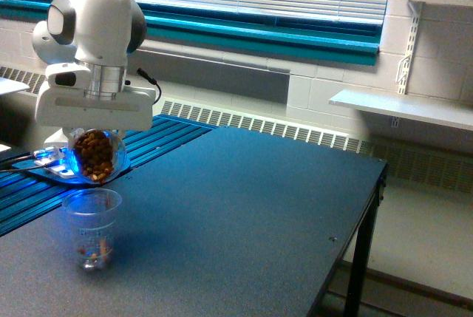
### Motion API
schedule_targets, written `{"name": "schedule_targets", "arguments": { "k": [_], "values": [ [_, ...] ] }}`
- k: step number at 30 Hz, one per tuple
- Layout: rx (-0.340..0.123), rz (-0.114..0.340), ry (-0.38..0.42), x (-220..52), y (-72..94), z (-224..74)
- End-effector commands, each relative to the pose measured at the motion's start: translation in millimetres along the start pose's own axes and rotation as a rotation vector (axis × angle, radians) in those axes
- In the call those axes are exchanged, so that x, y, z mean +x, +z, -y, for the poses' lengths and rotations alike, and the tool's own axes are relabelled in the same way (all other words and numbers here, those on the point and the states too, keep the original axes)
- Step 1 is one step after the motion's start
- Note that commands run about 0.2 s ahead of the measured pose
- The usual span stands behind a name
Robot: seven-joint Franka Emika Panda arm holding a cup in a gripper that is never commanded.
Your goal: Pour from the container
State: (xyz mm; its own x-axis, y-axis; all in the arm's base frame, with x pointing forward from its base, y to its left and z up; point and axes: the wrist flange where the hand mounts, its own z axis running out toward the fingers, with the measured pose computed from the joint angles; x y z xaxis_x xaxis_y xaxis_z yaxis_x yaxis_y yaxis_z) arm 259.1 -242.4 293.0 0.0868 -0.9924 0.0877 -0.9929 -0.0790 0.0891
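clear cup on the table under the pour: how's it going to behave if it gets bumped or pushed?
Probably light and easy to shove: the cup looks like thin clear plastic with only a few brown pieces at the bottom. It tapers to a narrower base, so a knock near the rim would likely tip it rather than slide it. The walls would probably flex if squeezed. The container hangs tilted just above it.

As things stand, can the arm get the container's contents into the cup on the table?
Probably yes. The pincer holds the tilted container just above the cup, nothing lies between them, and a few brown pieces already sit in the cup's bottom.
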Motion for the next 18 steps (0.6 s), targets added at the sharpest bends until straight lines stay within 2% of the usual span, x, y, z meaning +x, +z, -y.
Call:
{"name": "schedule_targets", "arguments": {
  "k": [1, 18],
  "values": [
    [-0.011, 0.01, 0.004, 1.1, 2.3, 2.4],
    [-0.03, 0.025, 0.031, 3.1, 10.7, -1.7]
  ]
}}
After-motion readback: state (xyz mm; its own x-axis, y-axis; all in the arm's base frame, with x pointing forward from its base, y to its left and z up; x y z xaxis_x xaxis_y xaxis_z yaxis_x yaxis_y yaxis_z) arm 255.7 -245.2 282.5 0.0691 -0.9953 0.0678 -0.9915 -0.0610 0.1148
